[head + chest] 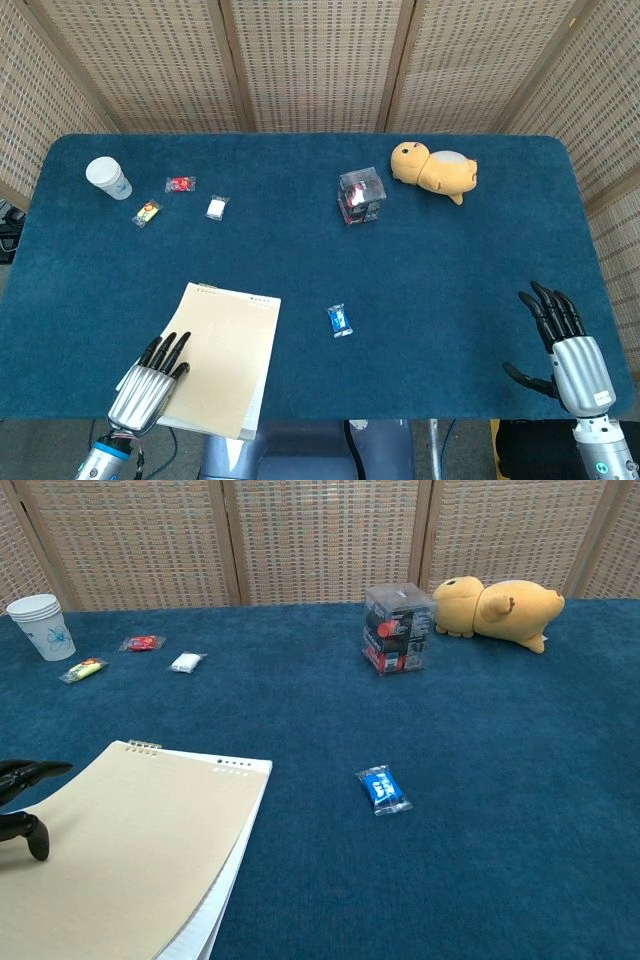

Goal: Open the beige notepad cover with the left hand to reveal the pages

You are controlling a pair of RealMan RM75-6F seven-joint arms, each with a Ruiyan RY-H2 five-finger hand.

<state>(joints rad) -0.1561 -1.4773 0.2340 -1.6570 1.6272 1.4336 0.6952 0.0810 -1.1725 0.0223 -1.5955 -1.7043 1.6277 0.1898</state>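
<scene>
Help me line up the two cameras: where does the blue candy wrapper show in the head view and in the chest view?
Head view: the blue candy wrapper lies just below centre, right of the beige notepad.
Chest view: the same wrapper lies right of centre, again right of the notepad.
Shared landmark: the clear cube box sits behind the wrapper in both views.

Notepad (222,350) front-left – candy (340,320) to right, box (361,195) behind.

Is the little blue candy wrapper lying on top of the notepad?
No, the blue candy wrapper lies on the bare blue table, apart from the beige notepad, to its right.
</scene>
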